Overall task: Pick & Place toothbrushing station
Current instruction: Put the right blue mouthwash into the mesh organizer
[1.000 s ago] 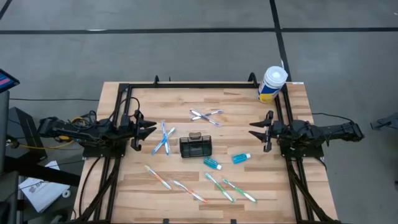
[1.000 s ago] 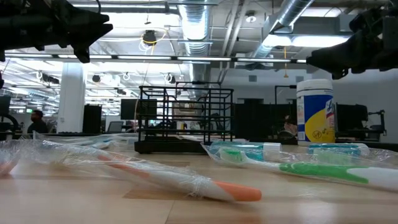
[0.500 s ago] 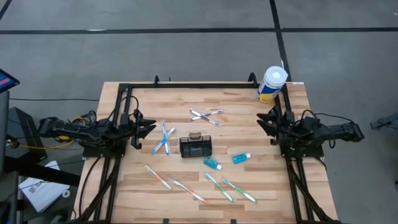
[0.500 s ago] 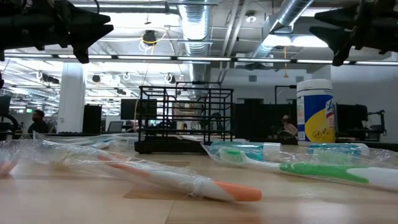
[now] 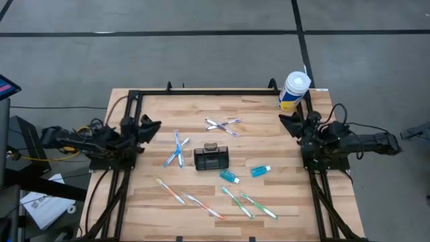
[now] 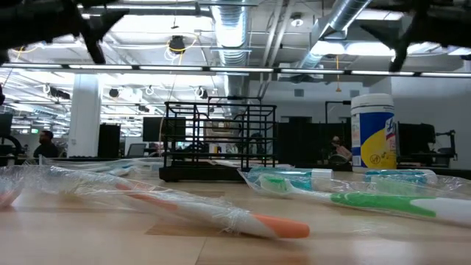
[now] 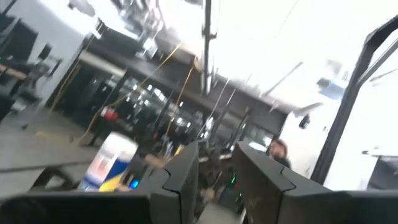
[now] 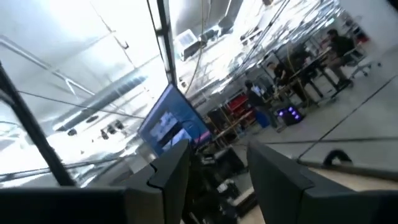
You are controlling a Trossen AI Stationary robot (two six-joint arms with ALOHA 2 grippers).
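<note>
Wire basket (image 5: 211, 158) mid-table, untouched; both arms rising at the edges
Left gripper (image 5: 149, 127) and right gripper (image 5: 290, 125) part open, empty. Basket looks light, stiff, open mesh; likely best pinched on a top rim wire

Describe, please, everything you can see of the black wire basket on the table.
The basket is a small black wire rectangle, standing upright near the middle of the wooden table. The low view shows open wire walls and inner dividers. Something small and pale sits at its far edge. Nothing else touches it; both arms are well away.
</note>
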